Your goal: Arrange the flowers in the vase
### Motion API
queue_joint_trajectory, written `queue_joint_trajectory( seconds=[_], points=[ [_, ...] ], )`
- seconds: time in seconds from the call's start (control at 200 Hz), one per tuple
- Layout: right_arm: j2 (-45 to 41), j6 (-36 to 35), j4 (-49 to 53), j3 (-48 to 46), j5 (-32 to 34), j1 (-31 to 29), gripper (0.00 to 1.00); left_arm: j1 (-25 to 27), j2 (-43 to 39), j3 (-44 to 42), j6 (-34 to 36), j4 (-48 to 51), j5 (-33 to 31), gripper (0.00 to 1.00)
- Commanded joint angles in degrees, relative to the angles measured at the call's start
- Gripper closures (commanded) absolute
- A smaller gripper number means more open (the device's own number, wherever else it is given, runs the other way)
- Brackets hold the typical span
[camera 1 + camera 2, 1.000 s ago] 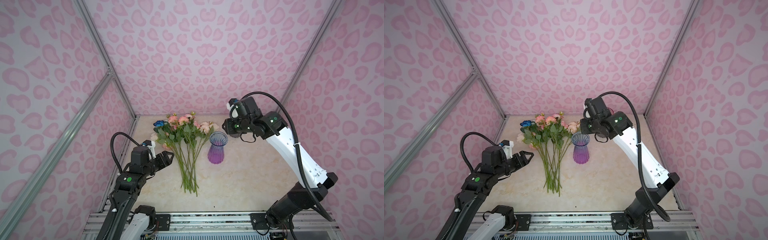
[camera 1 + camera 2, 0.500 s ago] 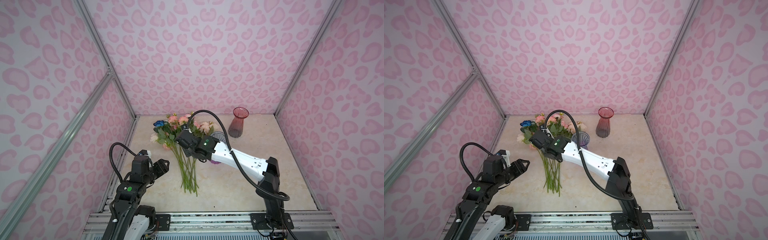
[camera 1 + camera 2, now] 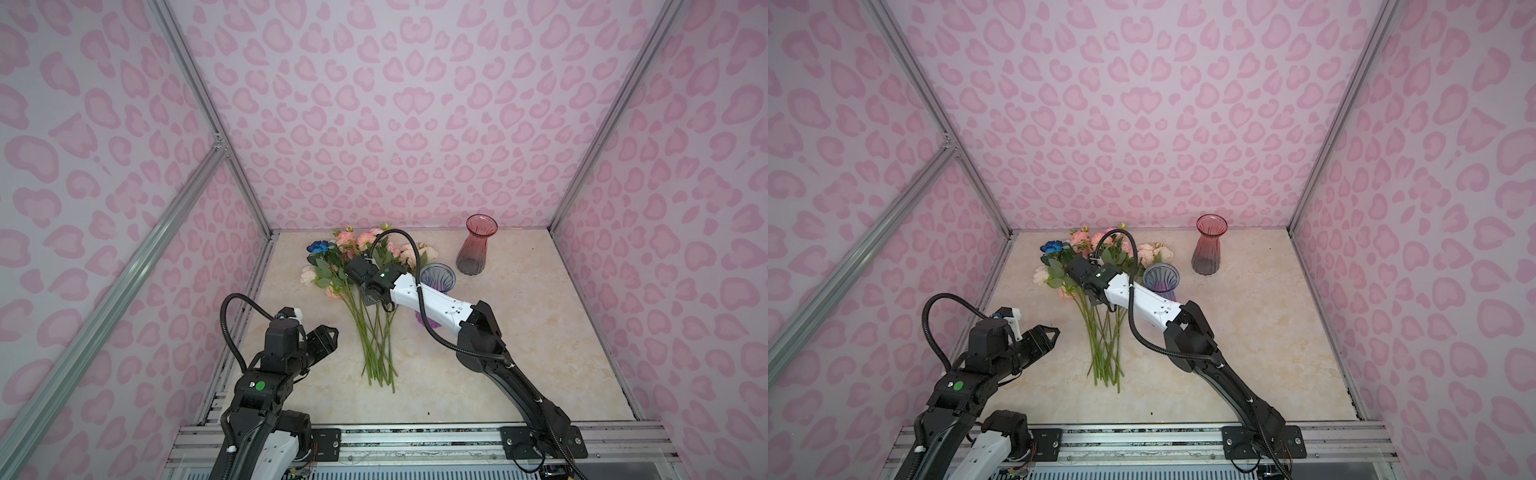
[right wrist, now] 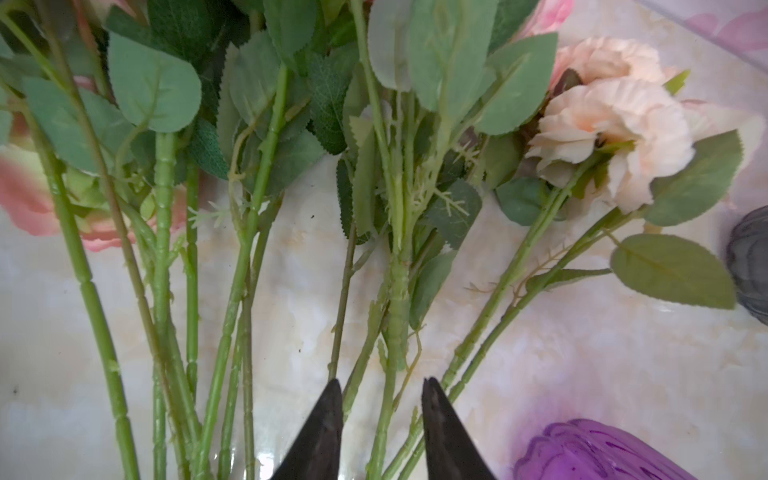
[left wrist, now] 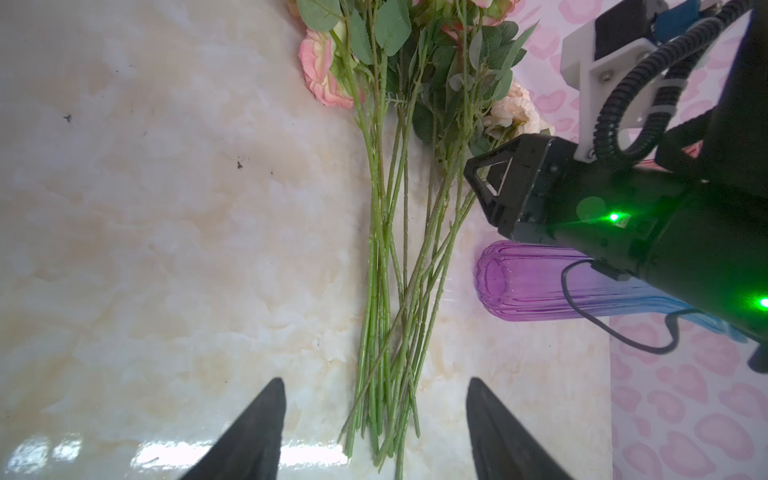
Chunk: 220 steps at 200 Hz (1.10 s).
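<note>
Tabletop (image 3: 540,353) with the flowers (image 3: 374,332) lying left of centre, blooms (image 3: 365,240) toward the back edge, cut ends toward the front. None stands in the purple vase (image 3: 437,276) just beside them or in the red vase (image 3: 476,245) near the back edge. The stems (image 5: 386,270) look light, thin and springy: bare stem below the leaves (image 4: 153,83) is the likely hold, not the soft blooms. Right gripper (image 4: 380,388), jaws narrowly parted, straddles stems unclamped; left gripper (image 5: 374,382) gapes wide, empty. A second earlier the right arm (image 3: 432,301) stood raised above the purple vase.

No writing, label, brand or number is legible anywhere (the walls (image 3: 374,104) bear only pink heart blotches).
</note>
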State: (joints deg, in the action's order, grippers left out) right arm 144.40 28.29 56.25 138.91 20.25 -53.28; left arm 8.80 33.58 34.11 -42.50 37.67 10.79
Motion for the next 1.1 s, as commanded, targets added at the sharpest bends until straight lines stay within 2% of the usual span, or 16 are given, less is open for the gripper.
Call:
queue_joint_trajectory(
  seconds=[0.0, 0.32, 0.565, 0.72, 0.79, 0.92, 1.04, 1.095],
  points=[
    [1.06, 2.06, 1.11, 0.23, -2.19, 1.02, 0.66, -0.03, 1.32, 0.34, -0.38, -1.43, 1.31, 0.3],
    [2.87, 3.01, 1.64, 0.42, -3.62, 2.59, 0.7, -0.04, 2.9, 1.22, 0.31, -2.24, 1.79, 0.3],
    [-0.1, 2.25, 2.44, 0.7, -2.61, 1.25, 0.71, -0.02, 4.3, 2.14, 1.38, -3.98, 2.27, 0.32],
    [-8.14, 0.13, 2.72, 0.38, 0.61, -0.91, 0.7, 0.59, 9.33, 5.03, 3.12, -5.84, 1.56, 0.47],
    [-12.61, -0.49, 3.04, -0.8, 2.5, -1.34, 0.7, 2.49, 13.47, 7.04, 2.91, -7.13, 0.8, 0.53],
    [-24.05, -2.37, -0.04, -9.57, 5.3, -1.7, 0.7, 10.74, 24.46, 12.51, 3.9, -10.96, -1.9, 0.51],
    [-35.78, -3.04, -5.46, -21.81, 7.11, -1.79, 0.7, 13.3, 37.77, 18.65, 3.73, -14.89, -0.39, 0.5],
    [-41.31, -3.56, -9.43, -28.63, 7.93, -1.95, 0.7, 14.4, 43.22, 21.33, 4.69, -16.35, -1.03, 0.47]
  ],
)
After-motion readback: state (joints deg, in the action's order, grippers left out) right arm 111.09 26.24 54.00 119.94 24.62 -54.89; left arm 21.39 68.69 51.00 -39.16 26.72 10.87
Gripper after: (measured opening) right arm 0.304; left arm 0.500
